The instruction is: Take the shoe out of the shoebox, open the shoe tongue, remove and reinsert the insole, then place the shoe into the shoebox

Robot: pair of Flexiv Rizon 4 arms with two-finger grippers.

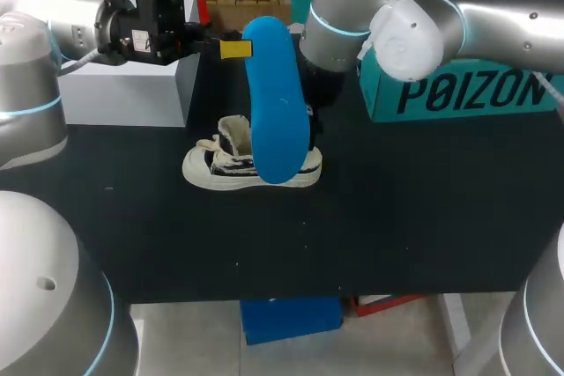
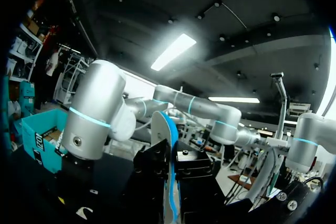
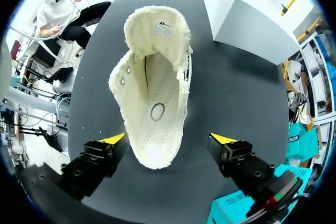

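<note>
Shoe (image 1: pixel 220 169) (image 3: pixel 155 93) stands on its sole on the black bench (image 1: pixel 423 217), nearer the back edge, with its long axis along that edge, toe leftward and tongue raised. Over its heel half the blue insole (image 1: pixel 275 103) (image 2: pixel 161 129) hangs almost upright, pinched at its top by the left gripper (image 1: pixel 236 48). The right gripper (image 3: pixel 168 139) stands spread around the heel, touching nothing. A teal shoebox (image 1: pixel 441 99) sits at the back right and a white box (image 1: pixel 115 85) at the back left.

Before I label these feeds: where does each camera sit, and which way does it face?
Head: above, behind, looking down at the table; both arms, left gripper holding the insole.
Left wrist: on that arm, facing the right arm; its fingers clamp the insole.
Right wrist: on that arm, looking down into the shoe; right gripper open.
Head and right wrist share the shoe.
</note>
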